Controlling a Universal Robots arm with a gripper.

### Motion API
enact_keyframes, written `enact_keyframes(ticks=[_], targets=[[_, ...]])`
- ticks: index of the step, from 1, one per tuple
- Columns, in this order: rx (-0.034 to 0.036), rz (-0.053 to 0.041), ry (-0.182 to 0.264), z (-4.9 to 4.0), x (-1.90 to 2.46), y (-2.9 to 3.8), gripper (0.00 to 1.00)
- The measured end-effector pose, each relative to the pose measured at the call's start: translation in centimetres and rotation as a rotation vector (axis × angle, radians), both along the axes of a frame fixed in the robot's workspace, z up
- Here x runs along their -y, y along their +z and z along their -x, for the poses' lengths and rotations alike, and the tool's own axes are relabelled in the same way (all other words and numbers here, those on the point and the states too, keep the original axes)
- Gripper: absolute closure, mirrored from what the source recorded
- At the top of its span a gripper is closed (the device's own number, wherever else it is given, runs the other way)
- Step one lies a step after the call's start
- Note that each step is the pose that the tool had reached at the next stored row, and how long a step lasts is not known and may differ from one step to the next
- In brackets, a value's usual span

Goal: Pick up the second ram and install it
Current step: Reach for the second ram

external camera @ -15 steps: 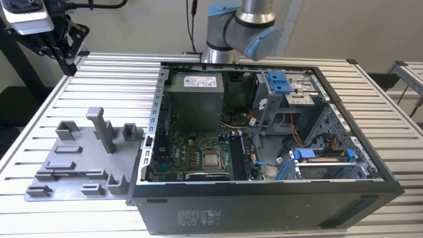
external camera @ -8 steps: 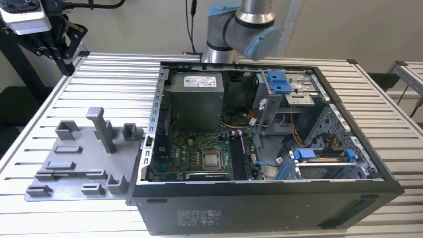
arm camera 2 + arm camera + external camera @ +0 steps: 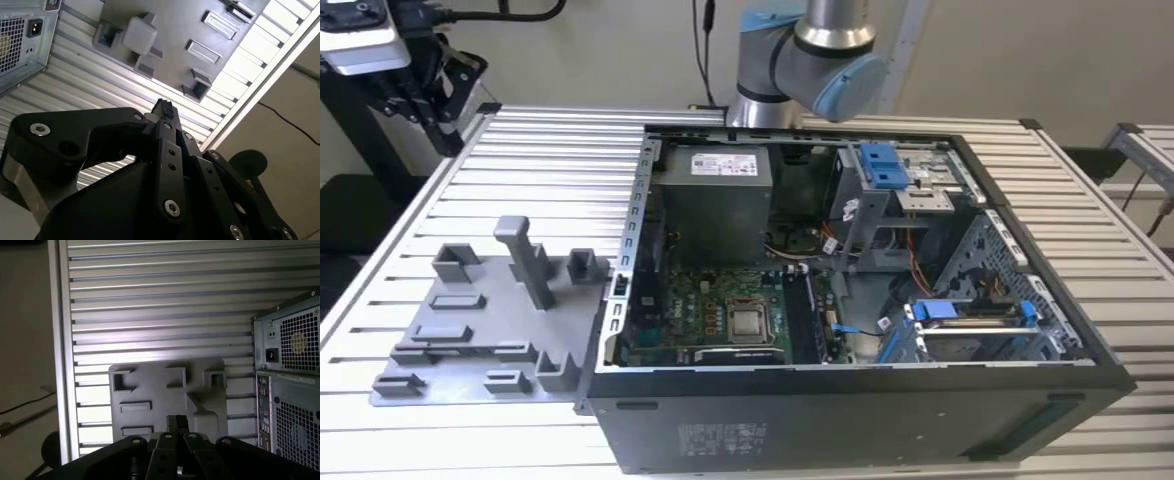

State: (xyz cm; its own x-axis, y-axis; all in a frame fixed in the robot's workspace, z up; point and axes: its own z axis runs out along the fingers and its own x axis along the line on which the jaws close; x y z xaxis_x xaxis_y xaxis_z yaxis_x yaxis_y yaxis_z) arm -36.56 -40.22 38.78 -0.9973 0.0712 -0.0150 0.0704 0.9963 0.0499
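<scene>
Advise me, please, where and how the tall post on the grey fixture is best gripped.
Probably the tall post, by its slim upright shaft under the wider cap, which should stop slipping. Come level from the exterior view's left: the computer case stands close on the right.

Grey fixture plate (image 3: 507, 328), black computer case (image 3: 854, 425), green motherboard (image 3: 707, 300), silver ribbed table (image 3: 520, 160).

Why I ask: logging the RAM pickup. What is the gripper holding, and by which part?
Nothing: the gripper is shut and empty, facing the grey fixture.
</scene>
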Motion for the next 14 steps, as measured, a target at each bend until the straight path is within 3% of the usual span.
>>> enact_keyframes(ticks=[14], targets=[[-0.0004, 0.0001, 0.000, 0.54, 1.31, -0.61, 0.89]])
